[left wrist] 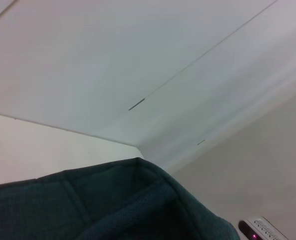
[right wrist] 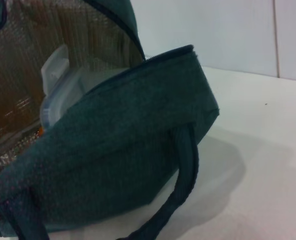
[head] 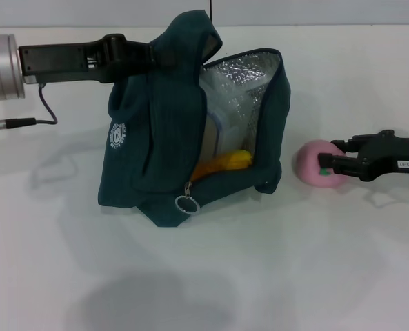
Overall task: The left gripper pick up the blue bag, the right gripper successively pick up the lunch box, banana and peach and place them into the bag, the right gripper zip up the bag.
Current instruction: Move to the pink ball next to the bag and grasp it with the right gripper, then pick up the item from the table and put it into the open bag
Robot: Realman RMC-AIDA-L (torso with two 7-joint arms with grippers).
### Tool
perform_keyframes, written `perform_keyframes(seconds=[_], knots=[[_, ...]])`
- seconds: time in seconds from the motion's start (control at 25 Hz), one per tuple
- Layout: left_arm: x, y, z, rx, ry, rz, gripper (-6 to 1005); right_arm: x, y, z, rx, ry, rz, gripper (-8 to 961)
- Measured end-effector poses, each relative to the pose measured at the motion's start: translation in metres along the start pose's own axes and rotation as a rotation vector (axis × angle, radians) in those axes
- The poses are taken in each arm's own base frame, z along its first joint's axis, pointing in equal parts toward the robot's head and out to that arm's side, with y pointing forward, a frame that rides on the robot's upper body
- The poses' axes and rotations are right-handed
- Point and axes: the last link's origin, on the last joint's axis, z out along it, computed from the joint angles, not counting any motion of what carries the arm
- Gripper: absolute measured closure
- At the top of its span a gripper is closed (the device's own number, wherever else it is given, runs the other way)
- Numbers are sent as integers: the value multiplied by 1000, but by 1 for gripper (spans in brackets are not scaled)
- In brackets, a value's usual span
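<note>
Bag (head: 163,131) upright mid-table (head: 273,276), mouth open rightward; box (head: 214,138) and banana (head: 225,164) inside. Left gripper (head: 164,55) clamped on top flap. Peach (head: 316,165) just right of bag, right gripper (head: 326,164) closing around it. Right wrist view alone shows side strap (right wrist: 185,165).

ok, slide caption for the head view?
Left end effector holds blue fabric bag open; right end effector at pink peach.

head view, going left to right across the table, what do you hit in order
left gripper holding up the blue bag's flap → blue bag → zipper ring → banana inside the bag → peach → right gripper at the peach
</note>
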Motion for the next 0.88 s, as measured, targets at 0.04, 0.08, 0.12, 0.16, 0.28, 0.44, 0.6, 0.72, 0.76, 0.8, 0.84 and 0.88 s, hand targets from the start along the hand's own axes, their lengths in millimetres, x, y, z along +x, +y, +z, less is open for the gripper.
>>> perform_keyframes(seconds=[0.04,0.08,0.12,0.16,0.28,0.44,0.6,0.72,0.76,0.8,0.84,0.88], knots=[[0,0,0,0,0,1,965,0,0,0,-1,2,-2,455],[0,0,0,-1,1,1,965,0,0,0,-1,2,-3,531],[0,0,0,-1,1,1,965,0,0,0,-2,2,-3,566],[0,0,0,-1,1,1,965,0,0,0,-2,2,-3,601],[1,0,0,-1,2,3,966,-1,1,0,-7,0,-3,707],[1,0,0,0,2,5,966,-3,1,-2,-14,-11,-1,756],[1,0,0,-1,2,2,965,-8,-3,-17,-3,-96,40,775],[0,0,0,0,2,-1,965,-17,-5,-40,-15,-253,90,789],[0,0,0,0,3,-2,965,-20,-3,-48,-32,-314,92,794],[0,0,-1,0,4,-3,965,-24,0,-56,-53,-377,89,801],[0,0,-1,-1,4,-4,966,-31,5,-66,-90,-459,74,808],[0,0,-1,-1,4,-4,966,-35,10,-72,-123,-518,60,816]])
